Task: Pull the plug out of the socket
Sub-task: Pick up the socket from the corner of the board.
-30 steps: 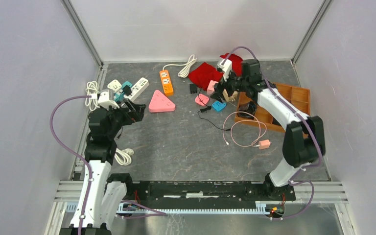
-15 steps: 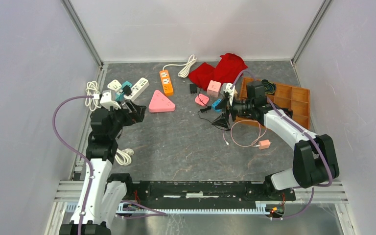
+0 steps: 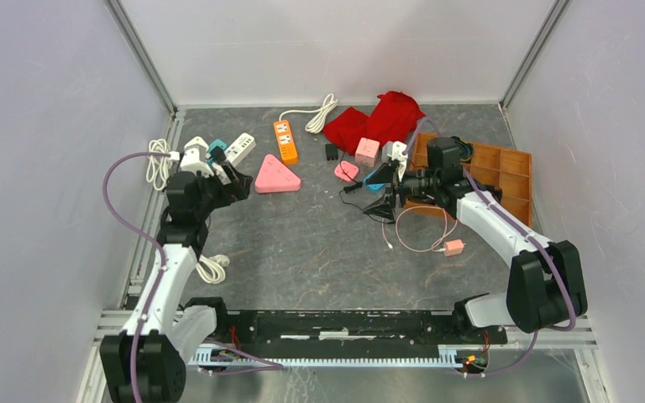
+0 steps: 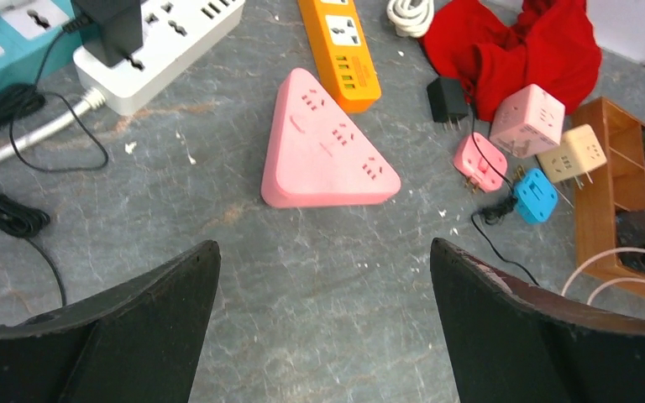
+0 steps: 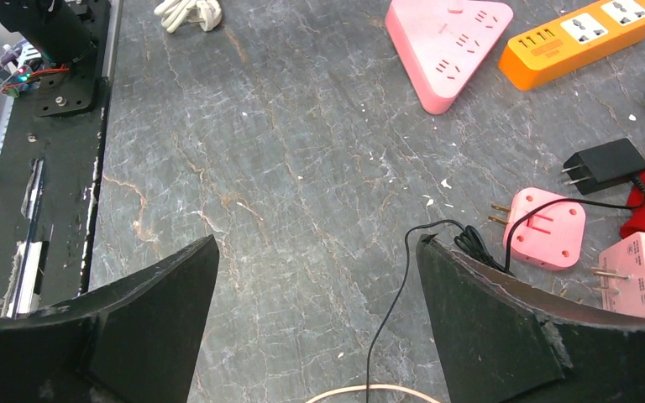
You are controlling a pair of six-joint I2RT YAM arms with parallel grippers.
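Black plug (image 4: 107, 27) seated in white power strip (image 4: 191, 32); markings too small.

Mid-table: triangular socket block (image 4: 323, 143); long power strip (image 4: 176, 38), adapter (image 4: 111, 27) plugged in, to its left; compartment tray (image 3: 512, 168) far right.

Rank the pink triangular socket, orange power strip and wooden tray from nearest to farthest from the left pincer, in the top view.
1. pink triangular socket, just right of the left pincer.
2. orange power strip, farther back.
3. wooden tray, far right side.
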